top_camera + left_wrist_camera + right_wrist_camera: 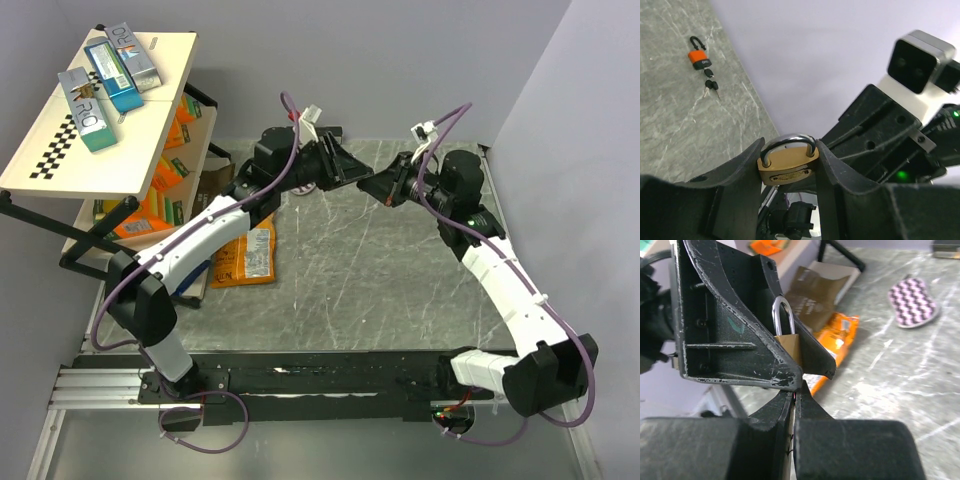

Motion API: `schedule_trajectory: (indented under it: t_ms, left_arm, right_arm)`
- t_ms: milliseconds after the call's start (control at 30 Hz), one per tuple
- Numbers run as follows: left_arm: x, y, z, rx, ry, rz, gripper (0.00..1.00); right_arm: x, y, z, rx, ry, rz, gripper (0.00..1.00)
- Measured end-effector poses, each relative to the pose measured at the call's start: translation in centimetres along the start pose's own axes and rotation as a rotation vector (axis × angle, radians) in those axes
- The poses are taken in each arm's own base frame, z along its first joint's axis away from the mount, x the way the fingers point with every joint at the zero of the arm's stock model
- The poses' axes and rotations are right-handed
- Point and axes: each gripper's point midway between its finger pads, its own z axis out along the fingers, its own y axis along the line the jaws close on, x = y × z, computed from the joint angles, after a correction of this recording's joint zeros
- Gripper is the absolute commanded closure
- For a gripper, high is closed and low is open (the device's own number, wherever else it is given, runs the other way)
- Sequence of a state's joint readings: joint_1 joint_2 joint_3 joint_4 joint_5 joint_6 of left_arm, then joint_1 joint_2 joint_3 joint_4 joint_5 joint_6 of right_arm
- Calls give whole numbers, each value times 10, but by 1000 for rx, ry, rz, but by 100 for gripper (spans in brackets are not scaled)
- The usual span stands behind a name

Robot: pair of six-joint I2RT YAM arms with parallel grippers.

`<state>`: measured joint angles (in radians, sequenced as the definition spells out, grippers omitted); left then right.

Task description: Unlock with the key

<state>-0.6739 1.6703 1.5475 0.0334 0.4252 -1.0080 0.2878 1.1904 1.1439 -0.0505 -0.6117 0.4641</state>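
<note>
From above, the left end effector [352,172] and the right end effector [388,190] meet tip to tip above the far side of the tabletop [400,290]. An orange snack bag [247,255] lies near the left arm, on the side toward the shelf [60,150]. The key is too small to make out here.

In the left wrist view, the left end effector pinches a brass padlock [788,167] by its sides, shackle up, one finger [740,175] against each flank. The right end effector stands just beyond it. Spare keys lie in a small cluster on the tabletop, well apart from both end effectors. They are just beside an orange padlock [699,56].

In the right wrist view, the right end effector's fingers are pressed together, their tips just under the brass padlock. Whether anything thin sits between them, I cannot tell. A purple wavy-patterned pad [913,302] lies on the tabletop beyond, well apart.
</note>
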Motion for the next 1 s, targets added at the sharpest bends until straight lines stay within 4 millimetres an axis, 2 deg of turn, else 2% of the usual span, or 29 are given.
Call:
schedule_trajectory:
  t_ms: [400, 600, 733, 833, 867, 967, 1000]
  left_arm:
    - [-9, -11, -9, 72, -2, 29, 99]
    - [-14, -20, -13, 100, -20, 57, 99]
    - [-15, -18, -14, 83, -18, 56, 99]
    - [-16, -13, -14, 39, -22, 32, 99]
    - [-16, -12, -14, 32, -24, 20, 99]
    - [-13, -5, -11, 6, -15, -50, 99]
    - [-11, -3, -10, 0, -10, -70, 99]
  right_arm:
    - [-8, 13, 8, -165, 21, 140, 100]
    - [-15, 22, 8, -248, 20, 165, 100]
    - [-13, 21, 8, -252, 28, 155, 100]
    - [-11, 18, 9, -233, 37, 128, 82]
    - [-10, 17, 9, -226, 39, 124, 70]
    - [-8, 16, 6, -199, 40, 80, 52]
    - [-7, 16, 5, -190, 40, 69, 49]
